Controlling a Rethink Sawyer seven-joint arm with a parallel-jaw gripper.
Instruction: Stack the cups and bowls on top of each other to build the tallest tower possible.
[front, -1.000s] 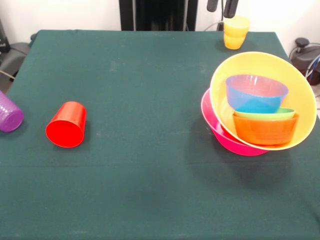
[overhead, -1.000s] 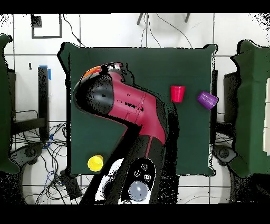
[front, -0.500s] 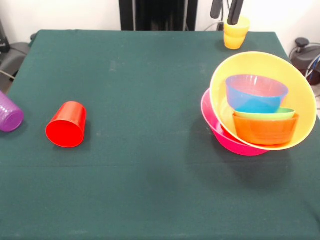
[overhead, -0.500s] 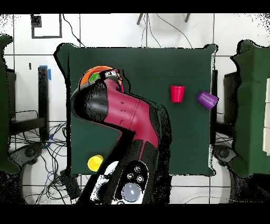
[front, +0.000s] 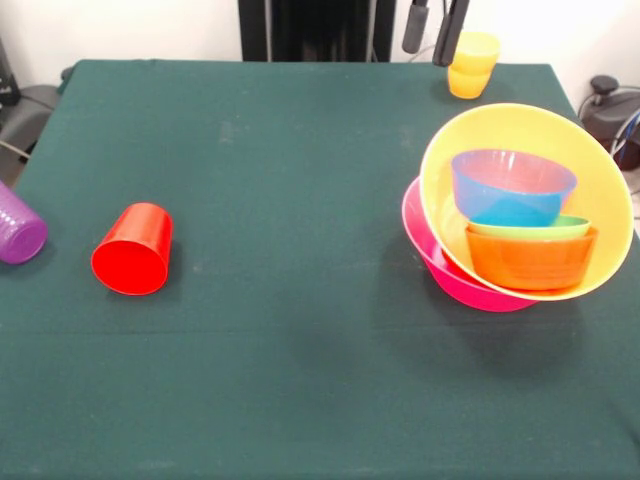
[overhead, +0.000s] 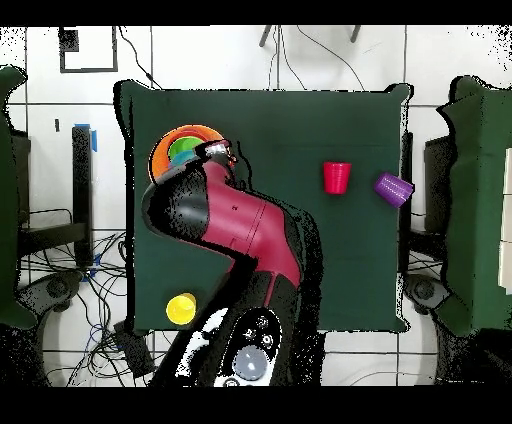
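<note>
We see the tower (front: 520, 215) at the table's (front: 290, 350) right side, small bowls nested in the tilted yellow-orange bowl (front: 600, 185). The gripper (front: 430, 22) hangs with parted fingers, empty, beside the far yellow cup (front: 472, 65).

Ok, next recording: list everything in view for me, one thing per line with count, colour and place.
Large bowls: two, a yellow-orange bowl tilted inside a pink bowl, right side of the table in the front view.
Small bowls: three showing, a blue bowl, a light green bowl and an orange bowl, nested in the yellow-orange one.
Yellow cups: apparently two stacked, upright, far right corner.
Red cup: one, lying on its side, left part.
Purple cup: one, on its side at the left edge.
Table: one, dark green cloth.
Arm: one, red and black, reaching over the table beside the bowls.
Gripper: one, dark, open, at the top edge beside the yellow cups.
</note>
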